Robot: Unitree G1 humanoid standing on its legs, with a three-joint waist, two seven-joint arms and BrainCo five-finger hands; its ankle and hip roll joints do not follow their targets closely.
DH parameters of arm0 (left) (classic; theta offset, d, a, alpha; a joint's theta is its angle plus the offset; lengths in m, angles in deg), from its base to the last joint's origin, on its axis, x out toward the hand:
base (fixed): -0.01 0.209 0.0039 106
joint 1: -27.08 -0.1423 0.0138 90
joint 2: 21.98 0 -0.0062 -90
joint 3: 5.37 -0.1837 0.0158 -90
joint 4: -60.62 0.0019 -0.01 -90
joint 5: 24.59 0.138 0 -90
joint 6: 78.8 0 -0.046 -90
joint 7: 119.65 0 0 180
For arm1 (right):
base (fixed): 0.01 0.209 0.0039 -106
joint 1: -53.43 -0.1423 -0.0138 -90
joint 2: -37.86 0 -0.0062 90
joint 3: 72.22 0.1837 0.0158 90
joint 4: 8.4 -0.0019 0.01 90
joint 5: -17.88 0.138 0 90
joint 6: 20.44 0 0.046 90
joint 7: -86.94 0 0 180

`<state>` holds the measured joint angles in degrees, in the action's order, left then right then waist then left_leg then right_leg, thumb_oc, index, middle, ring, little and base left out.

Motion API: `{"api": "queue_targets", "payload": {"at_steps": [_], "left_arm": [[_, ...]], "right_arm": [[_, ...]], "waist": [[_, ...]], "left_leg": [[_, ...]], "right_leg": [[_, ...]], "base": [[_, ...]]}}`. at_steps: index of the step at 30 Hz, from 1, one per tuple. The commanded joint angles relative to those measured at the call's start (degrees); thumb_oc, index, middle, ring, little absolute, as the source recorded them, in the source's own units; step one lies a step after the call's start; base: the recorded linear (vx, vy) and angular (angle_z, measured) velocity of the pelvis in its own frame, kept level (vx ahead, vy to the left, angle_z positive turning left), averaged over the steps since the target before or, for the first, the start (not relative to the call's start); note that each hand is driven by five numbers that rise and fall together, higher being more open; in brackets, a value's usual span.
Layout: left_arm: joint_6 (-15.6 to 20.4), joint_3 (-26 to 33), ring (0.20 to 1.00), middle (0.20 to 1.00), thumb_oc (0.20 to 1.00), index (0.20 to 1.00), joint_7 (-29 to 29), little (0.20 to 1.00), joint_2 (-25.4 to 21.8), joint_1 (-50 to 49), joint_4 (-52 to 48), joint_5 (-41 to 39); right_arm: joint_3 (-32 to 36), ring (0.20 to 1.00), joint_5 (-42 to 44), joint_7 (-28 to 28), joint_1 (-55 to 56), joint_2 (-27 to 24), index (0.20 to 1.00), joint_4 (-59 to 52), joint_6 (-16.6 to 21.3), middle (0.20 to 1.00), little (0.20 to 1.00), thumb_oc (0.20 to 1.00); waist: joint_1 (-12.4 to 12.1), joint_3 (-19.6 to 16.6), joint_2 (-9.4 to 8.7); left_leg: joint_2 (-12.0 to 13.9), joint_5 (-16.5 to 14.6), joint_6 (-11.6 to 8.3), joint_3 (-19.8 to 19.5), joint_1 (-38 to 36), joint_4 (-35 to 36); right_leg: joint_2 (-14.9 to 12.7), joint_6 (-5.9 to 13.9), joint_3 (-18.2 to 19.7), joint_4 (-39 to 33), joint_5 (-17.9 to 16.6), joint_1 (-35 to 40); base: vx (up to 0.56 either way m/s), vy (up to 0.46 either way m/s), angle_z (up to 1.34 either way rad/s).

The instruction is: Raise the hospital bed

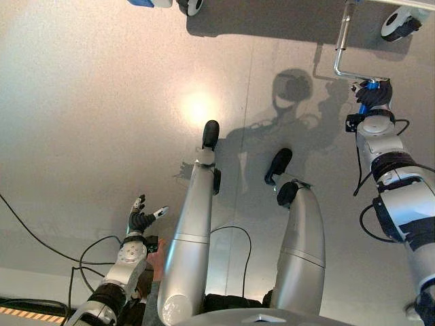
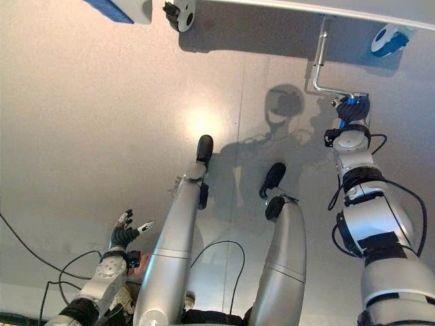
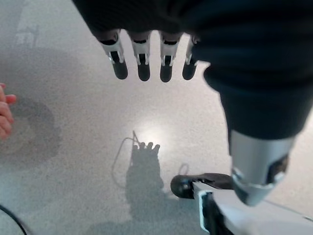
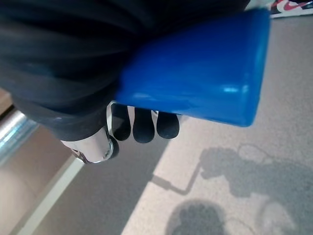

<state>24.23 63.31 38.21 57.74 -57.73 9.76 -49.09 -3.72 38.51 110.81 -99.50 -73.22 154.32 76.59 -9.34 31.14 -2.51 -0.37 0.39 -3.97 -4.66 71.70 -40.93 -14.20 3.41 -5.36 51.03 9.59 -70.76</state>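
Right hand [image 1: 374, 94] curled tight round the blue grip [image 4: 195, 73] of the bed's crank handle [image 1: 338, 54]; fingers [image 4: 144, 128] wrap under the grip, dark tips showing past it in the right wrist view. The crank's silver bent rod runs up from the grip to the underside of the hospital bed [image 2: 326, 10] at the far edge of the eye views, with a bed castor [image 1: 397, 24] just beside it.

Left hand [image 1: 139, 219] hangs low at the robot's left side over the floor [image 1: 102, 102], fingers straight and relaxed, holding nothing. A person's hand [image 3: 5, 112] shows near it.

Step in hand, by my reading: cranking.
- Keep the grip square in the palm so it can spin.
- Sweep full, even circles about the rod's axis.
- Avoid pulling sideways, which could bend the rod or slip the grip.
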Motion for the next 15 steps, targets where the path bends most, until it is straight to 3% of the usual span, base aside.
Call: {"api": "queue_targets", "payload": {"at_steps": [1,9,15], "left_arm": [[0.32,-1.85,1.000,1.000,1.000,1.000,-1.32,1.000,2.69,-4.10,-0.01,-2.35],[-0.04,-3.37,1.000,1.000,1.000,1.000,-1.91,1.000,2.35,-3.79,-1.50,-2.31],[-0.58,-4.00,1.000,1.000,1.000,1.000,-2.53,1.000,2.63,-3.21,-1.58,-2.39]], "right_arm": [[2.74,0.200,-1.45,2.74,6.24,-10.44,0.200,8.63,-4.77,0.200,0.200,0.200],[2.67,0.200,-1.83,2.74,4.94,-8.46,0.200,9.90,-5.34,0.200,0.200,0.200],[3.83,0.200,0.22,2.74,4.28,-3.25,0.200,9.84,-5.41,0.200,0.200,0.200]], "waist": [[0.63,-1.35,8.68],[-0.93,-1.35,10.84],[-1.64,-1.35,11.80]], "left_leg": [[2.09,-6.39,-1.62,-3.60,1.49,-6.86],[0.79,-7.30,-1.66,-3.87,6.21,-12.00],[0.12,-7.88,-1.70,-3.94,8.48,-14.34]], "right_leg": [[1.00,3.41,-2.49,4.71,2.94,-0.95],[0.19,2.93,-2.95,10.13,4.84,-5.21],[-0.31,2.63,-3.01,12.37,5.97,-6.87]], "base": [[0.02,-0.015,0.09],[0.02,-0.004,0.13],[0.02,0.004,-0.01]]}}
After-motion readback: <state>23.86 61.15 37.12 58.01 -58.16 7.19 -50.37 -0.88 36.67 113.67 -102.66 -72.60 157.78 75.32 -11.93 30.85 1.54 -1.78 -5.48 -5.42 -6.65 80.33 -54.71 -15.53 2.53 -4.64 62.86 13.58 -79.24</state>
